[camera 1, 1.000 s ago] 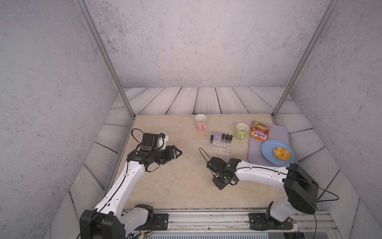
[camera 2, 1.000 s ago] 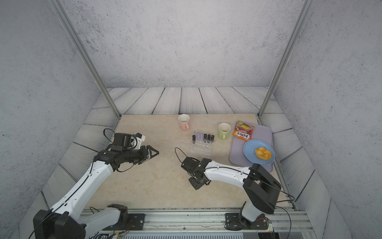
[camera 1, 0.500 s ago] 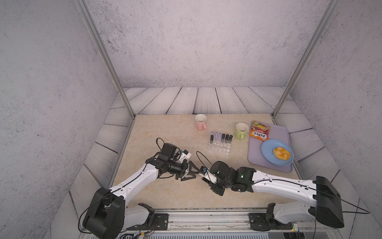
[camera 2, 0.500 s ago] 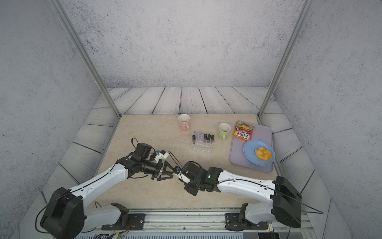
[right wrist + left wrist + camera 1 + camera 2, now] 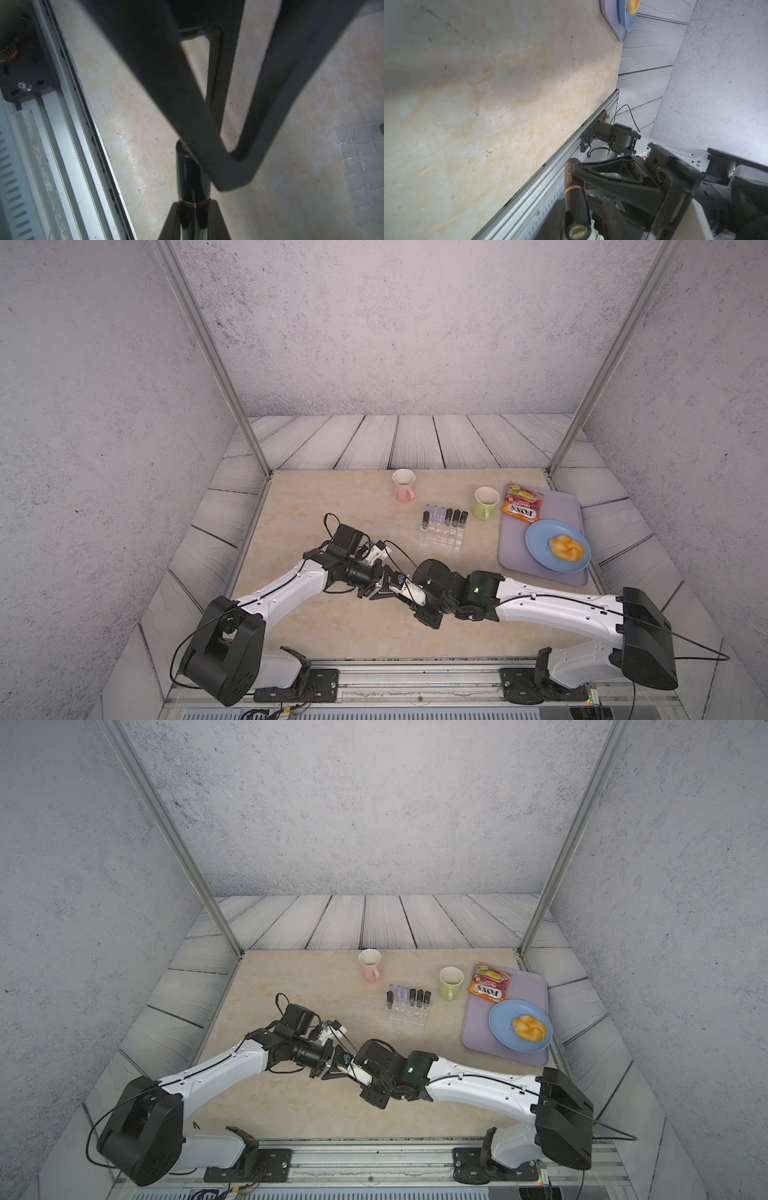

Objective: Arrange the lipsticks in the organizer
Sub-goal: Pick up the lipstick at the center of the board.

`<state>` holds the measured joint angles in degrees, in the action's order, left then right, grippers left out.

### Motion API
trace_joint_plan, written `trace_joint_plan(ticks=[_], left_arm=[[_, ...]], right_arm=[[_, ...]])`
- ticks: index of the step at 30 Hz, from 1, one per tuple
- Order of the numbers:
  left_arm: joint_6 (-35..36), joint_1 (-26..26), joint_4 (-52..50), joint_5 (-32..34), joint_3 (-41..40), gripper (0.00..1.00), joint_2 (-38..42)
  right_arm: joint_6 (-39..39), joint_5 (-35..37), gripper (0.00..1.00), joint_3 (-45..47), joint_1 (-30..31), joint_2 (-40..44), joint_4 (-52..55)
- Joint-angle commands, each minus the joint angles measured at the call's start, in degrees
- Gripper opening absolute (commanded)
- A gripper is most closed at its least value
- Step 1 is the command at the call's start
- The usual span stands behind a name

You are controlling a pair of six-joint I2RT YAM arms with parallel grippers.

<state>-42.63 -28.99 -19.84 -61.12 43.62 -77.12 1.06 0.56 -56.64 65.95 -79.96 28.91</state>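
Observation:
Both grippers meet above the front middle of the table. My right gripper (image 5: pixel 194 220) is shut on one end of a black lipstick (image 5: pixel 192 176) with a gold band. My left gripper (image 5: pixel 578 209) comes from the opposite side, and its fingers (image 5: pixel 553 220) flank the other end of that lipstick (image 5: pixel 574 199). Whether they press on it is not visible. In a top view the left gripper (image 5: pixel 392 585) and right gripper (image 5: pixel 411 593) overlap and hide the tube. The clear organizer (image 5: pixel 442 538) stands farther back, with several black and lilac lipsticks (image 5: pixel 444 516) upright in its far row.
A pink mug (image 5: pixel 403 484) and a green mug (image 5: pixel 486 502) stand behind the organizer. At the right lies a lilac tray (image 5: pixel 515 558) carrying a snack bag (image 5: pixel 523 504) and a blue plate (image 5: pixel 538 537) with a bun (image 5: pixel 565 548). A metal rail (image 5: pixel 415 680) runs along the front edge.
The left arm swung from the table's left side to the front middle. The right arm brought the lipstick toward it. The left jaws have narrowed around the tube.

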Motion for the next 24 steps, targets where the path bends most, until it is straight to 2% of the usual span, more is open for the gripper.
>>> trace_joint_plan(ticks=[1,4,6,14,19,21,23,24], left_arm=[[1.3,-0.8,0.4,-2.4,0.2,0.33,-0.1],[3.9,-0.8,-2.8,-1.8,0.2,0.41,0.2],[4.9,-0.8,-3.8,-1.3,0.2,0.41,0.2],[5.7,-0.8,-3.9,-0.9,1.2,0.19,-0.5],[6.5,-0.8,-3.5,0.2,1.7,0.05,-0.2],[7.0,-0.7,-3.6,0.8,2.1,0.03,-0.2],[8.0,-0.1,-4.1,1.4,2.6,0.01,-0.1],[8.9,0.8,-4.6,1.9,3.0,0.0,-0.1]], right_arm=[[1.1,0.9,0.04,-1.6,0.3,-1.1,-0.7],[1.1,1.3,0.03,-1.3,0.3,-0.8,-0.9],[1.2,1.2,0.03,-1.1,0.3,-0.5,-1.0],[1.1,1.2,0.02,-1.9,0.3,-1.1,-1.0],[-0.2,2.5,0.07,-2.6,0.2,-1.4,-0.3],[-1.4,4.1,0.18,-2.7,0.2,-1.5,0.0],[-3.6,6.2,0.39,-3.3,0.1,-1.4,1.0],[-5.3,6.6,0.45,-3.7,-0.3,-1.1,1.7]])
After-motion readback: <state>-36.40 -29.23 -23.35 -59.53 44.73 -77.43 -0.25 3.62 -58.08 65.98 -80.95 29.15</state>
